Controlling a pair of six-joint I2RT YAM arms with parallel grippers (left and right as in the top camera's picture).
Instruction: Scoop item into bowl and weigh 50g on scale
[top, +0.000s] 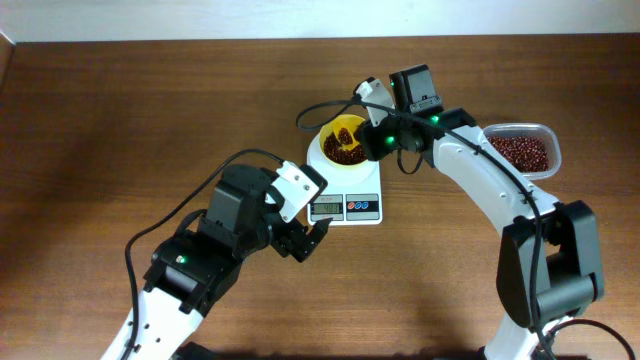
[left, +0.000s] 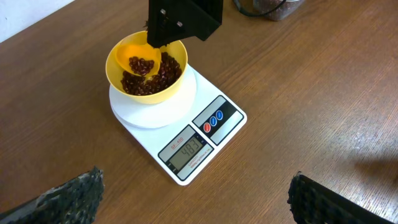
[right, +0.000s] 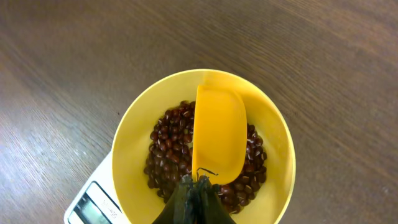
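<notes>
Right hand (right: 198, 188) clamped on the handle of the yellow scoop (right: 219, 140), blade tipped into the bowl (right: 134, 130) just ahead of the fingertips. A few beans (right: 165, 146) sitting in the scoop per left wrist view, with the main heap just below it in the bowl. Bowl seated on the scale (left: 205, 93), under the hand. Display (left: 186, 149) apparently high forties, digits too small to trust.

Judgement: final top-up.
- Roll wrist slowly and shake out a few beans at a time.
- Pause for the readout to settle.
- Stop short rather than dump.
- Keep scoop off the rim, else false reading.

Clear tub (top: 520, 150) of beans off to that arm's side, well apart from the hand. Left hand (top: 308, 240) open and empty above the worktop, just short of the scale's front strip, bowl beyond.
</notes>
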